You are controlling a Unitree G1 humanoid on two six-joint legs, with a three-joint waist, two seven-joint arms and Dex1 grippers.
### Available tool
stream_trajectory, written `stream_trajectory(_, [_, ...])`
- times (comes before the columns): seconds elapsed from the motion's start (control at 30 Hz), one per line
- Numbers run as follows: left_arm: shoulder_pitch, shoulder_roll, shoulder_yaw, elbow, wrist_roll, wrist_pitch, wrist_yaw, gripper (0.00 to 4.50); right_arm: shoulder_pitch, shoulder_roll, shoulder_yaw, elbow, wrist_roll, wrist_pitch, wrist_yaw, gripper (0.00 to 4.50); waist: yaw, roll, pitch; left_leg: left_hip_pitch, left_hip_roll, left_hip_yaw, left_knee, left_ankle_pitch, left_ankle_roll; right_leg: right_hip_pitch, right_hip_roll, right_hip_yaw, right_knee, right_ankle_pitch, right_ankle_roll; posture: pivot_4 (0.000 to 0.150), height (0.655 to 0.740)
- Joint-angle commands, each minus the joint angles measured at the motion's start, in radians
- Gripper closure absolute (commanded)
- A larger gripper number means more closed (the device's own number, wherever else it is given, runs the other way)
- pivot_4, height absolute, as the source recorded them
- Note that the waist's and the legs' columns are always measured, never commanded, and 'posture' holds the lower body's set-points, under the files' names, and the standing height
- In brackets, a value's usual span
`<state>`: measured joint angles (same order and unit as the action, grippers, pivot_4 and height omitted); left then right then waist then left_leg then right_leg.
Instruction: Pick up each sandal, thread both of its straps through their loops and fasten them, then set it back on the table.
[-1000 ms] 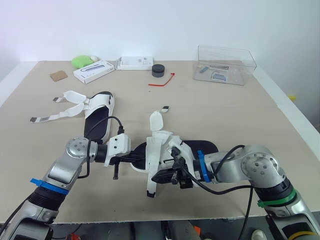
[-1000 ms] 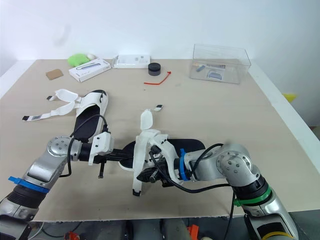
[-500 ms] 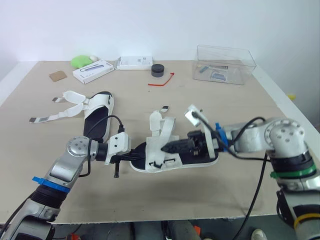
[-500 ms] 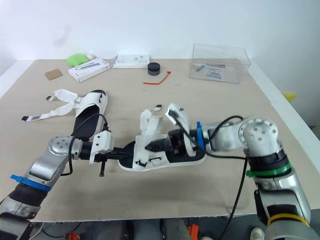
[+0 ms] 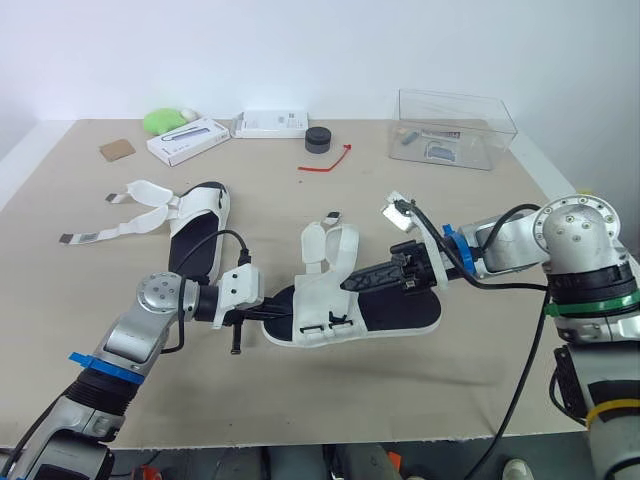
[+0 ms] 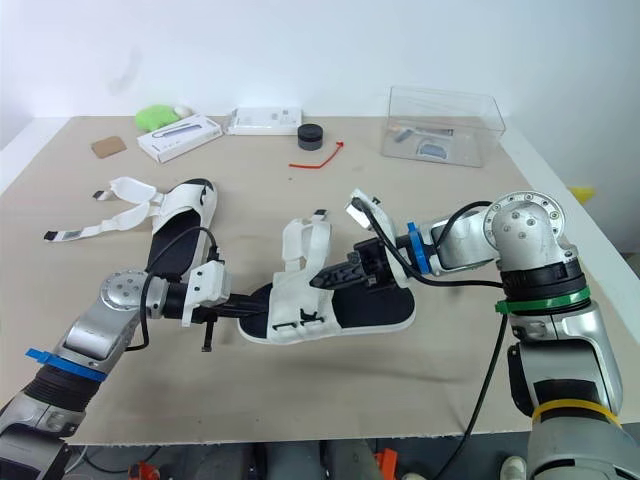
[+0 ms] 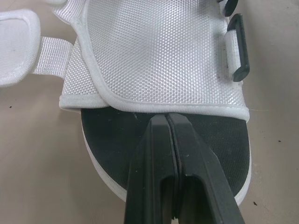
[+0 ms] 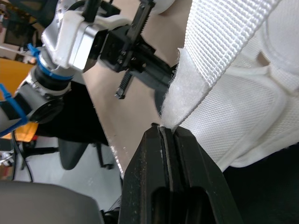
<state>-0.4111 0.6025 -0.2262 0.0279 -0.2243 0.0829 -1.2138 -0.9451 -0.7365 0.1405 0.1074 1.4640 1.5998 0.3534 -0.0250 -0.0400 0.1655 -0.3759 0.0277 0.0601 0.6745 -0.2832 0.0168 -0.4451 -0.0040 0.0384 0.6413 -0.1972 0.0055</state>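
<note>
Swung out rightward since a second ago, right gripper (image 5: 348,285) is holding a strap (image 8: 229,37) of the near sandal (image 5: 400,318), lying flat at the table's (image 5: 480,390) front middle.
Right wrist view is showing its fingers clamping the strap's fuzzy end; left wrist view is showing the left gripper (image 7: 167,119) pressed shut on the insole. Other sandal (image 5: 195,240) is lying unfastened by the left edge.

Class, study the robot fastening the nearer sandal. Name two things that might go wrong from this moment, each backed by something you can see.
1. The right gripper pinches only the fuzzy edge of the strap at its fingertips, so the strap may slip out when pulled.
2. The left gripper just presses on the insole of the nearer sandal; a pull on the strap might twist the sandal or drag it loose.
</note>
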Motion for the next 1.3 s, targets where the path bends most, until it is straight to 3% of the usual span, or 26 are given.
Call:
stream_trajectory(0.03, [0.008,0.007,0.009,-0.016,0.007,-0.009,0.008,4.5,-0.028,-0.007,-0.029,0.015,-0.002,0.015,0.027,4.49,0.0,0.0,0.0,0.0,0.0,0.0,0.0,0.0,0.0,0.0,0.0,0.0,0.0,0.0,0.0,0.15,0.74])
stream_trajectory(0.6, [0.025,0.01,0.006,-0.032,0.008,-0.011,0.019,4.5,0.011,-0.012,0.024,0.043,-0.184,0.015,0.112,4.49,0.0,0.0,0.0,0.0,0.0,0.0,0.0,-0.001,0.001,0.0,0.0,0.0,0.0,0.0,0.0,0.15,0.74])
stream_trajectory(1.3, [0.019,0.002,0.003,-0.021,0.017,-0.015,0.039,4.5,0.003,-0.01,0.072,-0.202,-0.317,0.015,0.284,4.49,0.0,0.0,0.0,0.0,0.0,0.0,0.0,-0.002,0.003,0.0,0.0,0.0,-0.001,0.0,0.0,0.15,0.74])
